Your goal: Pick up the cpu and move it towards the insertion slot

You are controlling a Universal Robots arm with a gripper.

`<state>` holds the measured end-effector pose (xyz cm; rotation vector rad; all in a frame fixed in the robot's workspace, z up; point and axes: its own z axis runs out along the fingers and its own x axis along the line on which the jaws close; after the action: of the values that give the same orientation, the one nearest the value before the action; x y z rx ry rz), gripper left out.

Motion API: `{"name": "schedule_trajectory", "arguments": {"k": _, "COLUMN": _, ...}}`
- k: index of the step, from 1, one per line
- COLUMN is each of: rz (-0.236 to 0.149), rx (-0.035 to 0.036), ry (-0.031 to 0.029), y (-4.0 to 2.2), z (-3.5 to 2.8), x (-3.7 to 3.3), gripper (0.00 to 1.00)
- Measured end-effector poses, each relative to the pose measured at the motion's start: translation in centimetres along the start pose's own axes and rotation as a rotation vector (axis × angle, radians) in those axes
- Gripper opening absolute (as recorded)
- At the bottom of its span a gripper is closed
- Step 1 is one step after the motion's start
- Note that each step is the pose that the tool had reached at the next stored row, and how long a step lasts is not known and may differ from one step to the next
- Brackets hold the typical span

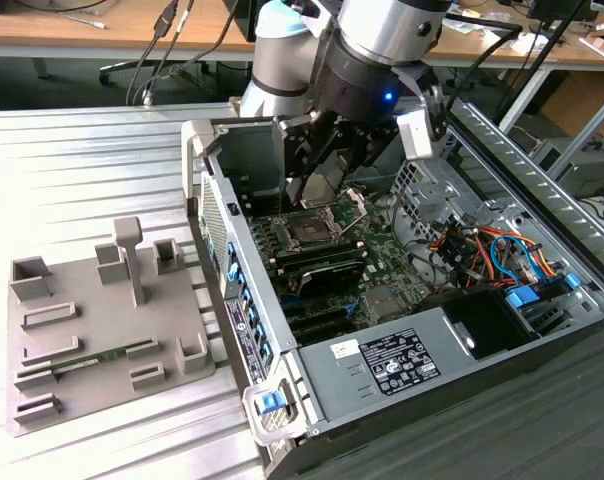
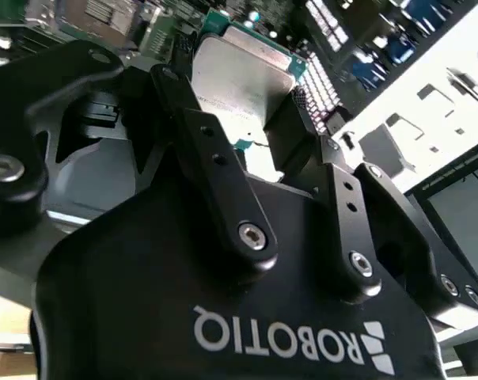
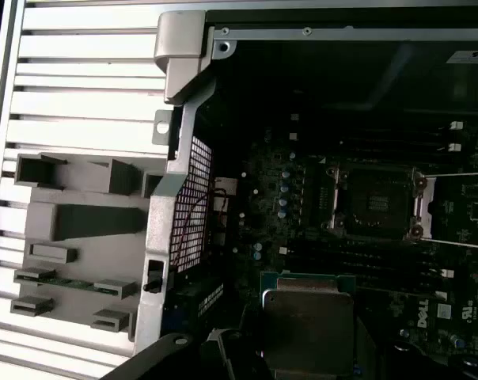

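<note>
1. Claw (image 2: 247, 131): clamped on the cpu (image 2: 240, 83) by two opposite edges, leaving its face clear.
2. Cpu: upper centre of the exterior view, above the open case (image 1: 282, 345), flat face tilted, square, no long axis.
3. Slot (image 1: 310, 230): just below, retaining plate (image 1: 354, 205) raised open.

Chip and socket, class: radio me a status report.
Pincer shut on chip. Chip held above the motherboard, near the socket, not seated. Socket plate hinged open, nothing lying in the socket.
</note>
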<state>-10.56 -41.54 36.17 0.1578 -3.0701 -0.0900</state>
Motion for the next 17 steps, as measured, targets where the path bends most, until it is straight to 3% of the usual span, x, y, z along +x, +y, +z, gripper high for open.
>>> {"name": "schedule_trajectory", "arguments": {"k": 10, "rz": 0.001, "rx": -0.0006, "ry": 0.0048, "y": 0.5, "z": 0.27, "x": -4.44, "gripper": 0.55}}
{"name": "schedule_trajectory", "arguments": {"k": 14, "rz": 0.008, "rx": -0.0013, "ry": 0.006, "y": 0.88, "z": 0.59, "x": -6.78, "gripper": 0.55}}
{"name": "schedule_trajectory", "arguments": {"k": 17, "rz": 0.016, "rx": -0.0018, "ry": 0.0058, "y": 1.02, "z": 0.77, "x": -7.63, "gripper": 0.55}}
